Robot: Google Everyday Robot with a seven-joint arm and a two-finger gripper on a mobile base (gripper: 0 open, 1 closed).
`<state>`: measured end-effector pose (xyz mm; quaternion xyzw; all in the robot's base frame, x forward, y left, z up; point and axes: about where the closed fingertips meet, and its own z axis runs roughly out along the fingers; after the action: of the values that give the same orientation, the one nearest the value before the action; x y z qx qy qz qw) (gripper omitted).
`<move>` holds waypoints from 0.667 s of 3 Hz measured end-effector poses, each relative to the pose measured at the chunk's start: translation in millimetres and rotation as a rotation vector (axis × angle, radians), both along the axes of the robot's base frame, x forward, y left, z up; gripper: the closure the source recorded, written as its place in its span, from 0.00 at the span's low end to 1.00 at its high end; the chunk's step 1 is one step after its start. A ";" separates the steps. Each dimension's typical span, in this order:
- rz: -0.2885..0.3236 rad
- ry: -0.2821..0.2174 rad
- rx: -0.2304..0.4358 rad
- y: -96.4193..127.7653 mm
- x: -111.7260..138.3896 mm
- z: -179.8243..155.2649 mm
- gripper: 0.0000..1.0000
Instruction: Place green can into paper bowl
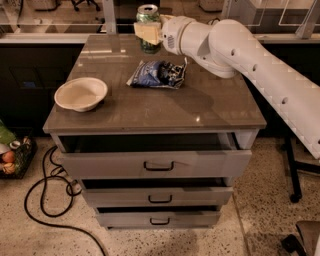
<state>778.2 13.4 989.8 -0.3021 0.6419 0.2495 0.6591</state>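
Note:
The green can point(148, 15) has a silver top and is held upright in the air over the far middle of the cabinet top. My gripper point(148, 32) is shut on the can; a pale finger point(147, 33) crosses its front. The white arm reaches in from the right. The off-white paper bowl point(80, 93) sits empty at the front left of the top, well to the left of and nearer than the can.
A blue-and-white foil snack bag point(159, 74) lies mid-top, just below the can. The grey drawer cabinet point(160, 162) has its top drawer slightly open. A black cable point(45, 200) lies on the floor at left. A chair base point(292, 172) stands at right.

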 end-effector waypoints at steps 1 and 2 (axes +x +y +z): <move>0.000 0.000 0.000 0.2 -0.1 0.0 1.00; 0.020 -0.001 0.000 18.0 -11.9 6.0 1.00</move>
<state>766.4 31.5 995.9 -0.3086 0.6384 0.2561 0.6569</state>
